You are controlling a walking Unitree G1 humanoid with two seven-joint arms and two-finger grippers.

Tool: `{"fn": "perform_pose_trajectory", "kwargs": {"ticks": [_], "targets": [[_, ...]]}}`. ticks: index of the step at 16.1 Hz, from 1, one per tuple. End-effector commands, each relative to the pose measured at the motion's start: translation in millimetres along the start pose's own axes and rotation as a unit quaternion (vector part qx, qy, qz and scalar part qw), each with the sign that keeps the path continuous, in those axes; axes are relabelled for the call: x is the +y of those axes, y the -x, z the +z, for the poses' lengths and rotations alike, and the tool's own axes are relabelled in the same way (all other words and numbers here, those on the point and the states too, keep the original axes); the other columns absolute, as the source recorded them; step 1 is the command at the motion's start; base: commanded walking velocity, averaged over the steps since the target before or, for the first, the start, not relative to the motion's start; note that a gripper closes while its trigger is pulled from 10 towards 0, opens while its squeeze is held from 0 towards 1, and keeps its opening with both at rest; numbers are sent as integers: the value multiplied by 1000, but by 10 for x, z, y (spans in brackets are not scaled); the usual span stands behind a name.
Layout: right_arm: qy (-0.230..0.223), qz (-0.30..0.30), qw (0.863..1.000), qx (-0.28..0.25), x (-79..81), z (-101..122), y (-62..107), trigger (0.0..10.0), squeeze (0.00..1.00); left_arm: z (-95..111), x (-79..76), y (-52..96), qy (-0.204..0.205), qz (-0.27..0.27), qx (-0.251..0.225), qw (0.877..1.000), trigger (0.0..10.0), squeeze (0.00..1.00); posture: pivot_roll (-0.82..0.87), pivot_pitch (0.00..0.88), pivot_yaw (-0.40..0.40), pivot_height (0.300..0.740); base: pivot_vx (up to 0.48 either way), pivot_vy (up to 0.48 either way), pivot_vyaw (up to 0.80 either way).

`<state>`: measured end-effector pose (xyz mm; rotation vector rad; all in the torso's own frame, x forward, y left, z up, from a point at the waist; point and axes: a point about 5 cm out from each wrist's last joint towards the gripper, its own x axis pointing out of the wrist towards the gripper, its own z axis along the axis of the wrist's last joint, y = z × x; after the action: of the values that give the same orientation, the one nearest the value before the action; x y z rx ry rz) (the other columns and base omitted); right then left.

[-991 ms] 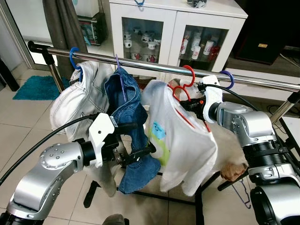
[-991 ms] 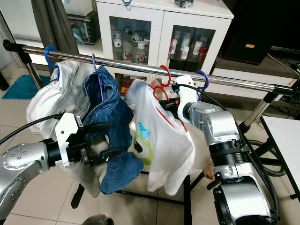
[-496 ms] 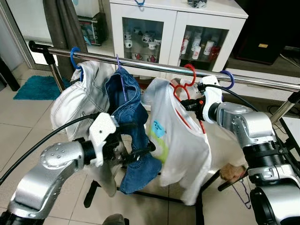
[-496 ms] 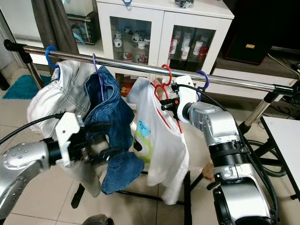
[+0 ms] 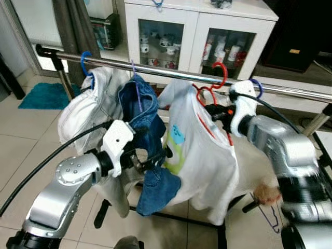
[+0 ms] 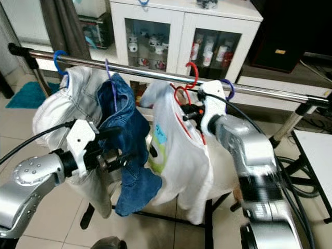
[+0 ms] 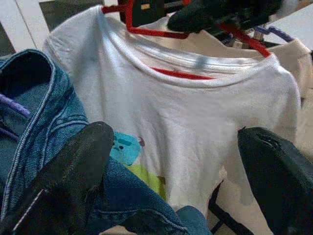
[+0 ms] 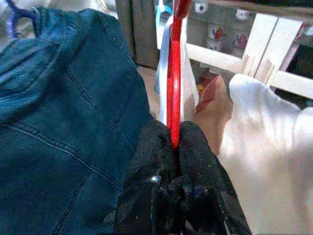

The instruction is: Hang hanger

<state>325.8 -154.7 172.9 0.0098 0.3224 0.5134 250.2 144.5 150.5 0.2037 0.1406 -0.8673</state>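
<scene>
A red hanger (image 5: 213, 92) carries a white T-shirt (image 5: 199, 150) with a blue and green print. Its hook (image 5: 221, 72) stands at the steel rail (image 5: 171, 73); I cannot tell whether it rests on it. My right gripper (image 5: 215, 111) is shut on the red hanger (image 8: 173, 83) just below the hook. My left gripper (image 5: 153, 153) is open, low beside the hanging blue jeans (image 5: 142, 129), its fingers (image 7: 73, 171) spread before the T-shirt (image 7: 186, 127).
On the rail to the left hang a white jacket (image 5: 85, 111) on a blue hanger (image 5: 84, 59) and jeans on a purple hanger (image 5: 134, 78). Another purple hook (image 5: 258, 87) hangs to the right. A white glass-door cabinet (image 5: 199, 36) stands behind. The floor is tiled.
My right gripper has lifted the red hanger so that its hook rose up to the rail. The T-shirt hangs much as before. The left gripper stayed by the jeans.
</scene>
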Motion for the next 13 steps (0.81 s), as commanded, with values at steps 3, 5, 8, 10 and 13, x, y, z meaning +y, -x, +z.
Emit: {"fn": "perform_pose_trajectory", "kwargs": {"ticks": [3, 5, 8, 10, 13], "targets": [[20, 3, 1000, -14, 29, 31, 149, 0, 0, -25, -22, -30, -6, 4, 6, 1000, 10000, 0, 91, 0, -39, 740, 0, 0, 0], [31, 7, 999, -13, 83, -19, 216, 0, 0, -26, -26, -39, -4, 3, 7, 1000, 10000, 0, 92, 0, -41, 740, 0, 0, 0], [31, 5, 999, -12, 118, -51, 272, 0, 0, -30, -21, -40, -5, 2, 10, 1000, 10000, 0, 87, 0, -38, 740, -160, 0, 0], [28, -1, 1000, -12, 145, -87, 325, 0, 0, -35, -14, -41, -4, 4, 11, 1000, 10000, 0, 86, 0, -38, 740, 0, 0, 0], [14, -15, 1000, -3, 192, -234, 408, 0, 0, -48, -3, -47, 0, 8, 12, 1000, 10000, 0, 80, 0, -38, 740, 0, 0, 0]]}}
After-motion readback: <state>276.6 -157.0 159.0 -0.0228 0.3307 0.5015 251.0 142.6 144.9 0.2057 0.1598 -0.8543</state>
